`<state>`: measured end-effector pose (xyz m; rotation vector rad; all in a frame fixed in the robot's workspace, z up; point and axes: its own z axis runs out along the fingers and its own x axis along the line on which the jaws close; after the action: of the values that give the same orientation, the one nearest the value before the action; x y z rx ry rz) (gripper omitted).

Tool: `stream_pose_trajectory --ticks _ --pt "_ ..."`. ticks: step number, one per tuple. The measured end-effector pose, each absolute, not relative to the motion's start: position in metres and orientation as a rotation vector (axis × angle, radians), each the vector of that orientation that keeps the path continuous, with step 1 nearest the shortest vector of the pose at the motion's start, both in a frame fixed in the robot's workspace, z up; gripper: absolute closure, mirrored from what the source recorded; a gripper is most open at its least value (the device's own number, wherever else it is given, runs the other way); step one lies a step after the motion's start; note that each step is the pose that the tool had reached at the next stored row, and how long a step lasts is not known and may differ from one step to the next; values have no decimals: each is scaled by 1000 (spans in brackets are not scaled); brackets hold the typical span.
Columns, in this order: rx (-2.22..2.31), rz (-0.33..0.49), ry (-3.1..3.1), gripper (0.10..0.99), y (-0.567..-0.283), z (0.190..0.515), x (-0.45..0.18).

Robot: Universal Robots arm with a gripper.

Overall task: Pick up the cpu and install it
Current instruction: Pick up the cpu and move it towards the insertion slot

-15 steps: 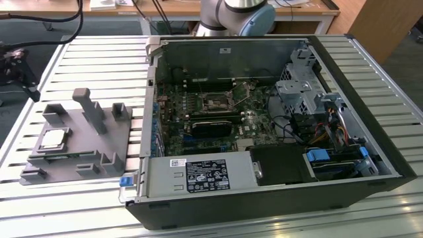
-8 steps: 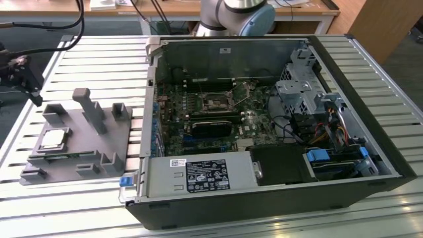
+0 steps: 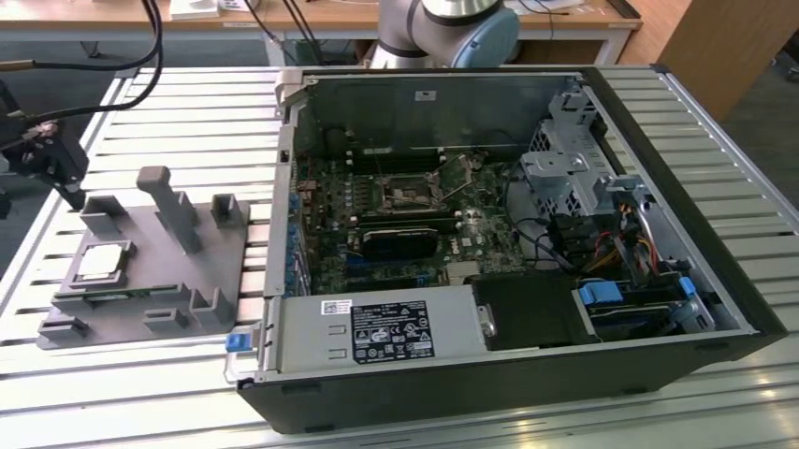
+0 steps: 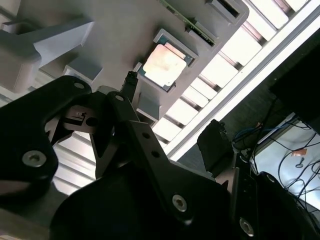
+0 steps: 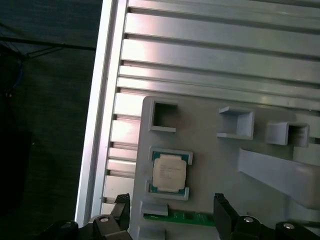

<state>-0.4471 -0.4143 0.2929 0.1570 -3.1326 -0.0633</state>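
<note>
The small, flat, silvery-grey square cpu (image 5: pixel 170 171) lies in a framed pocket near the grey plastic fixture tray's (image 5: pixel 210 165) edge on the exterior view's left, seemingly to keep it squarely located, while the black gripper (image 5: pixel 170 202) hovers near it, fingers apart and empty.

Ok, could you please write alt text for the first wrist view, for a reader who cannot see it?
The cpu lies flat in a recess of a grey holder on a slatted metal table. The open gripper hovers near it, holding nothing.
</note>
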Motion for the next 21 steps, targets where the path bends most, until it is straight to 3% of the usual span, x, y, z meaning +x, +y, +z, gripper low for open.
stream_pose_trajectory --ticks 21 --pt "186 -63 -3131 325 -414 255 -447"
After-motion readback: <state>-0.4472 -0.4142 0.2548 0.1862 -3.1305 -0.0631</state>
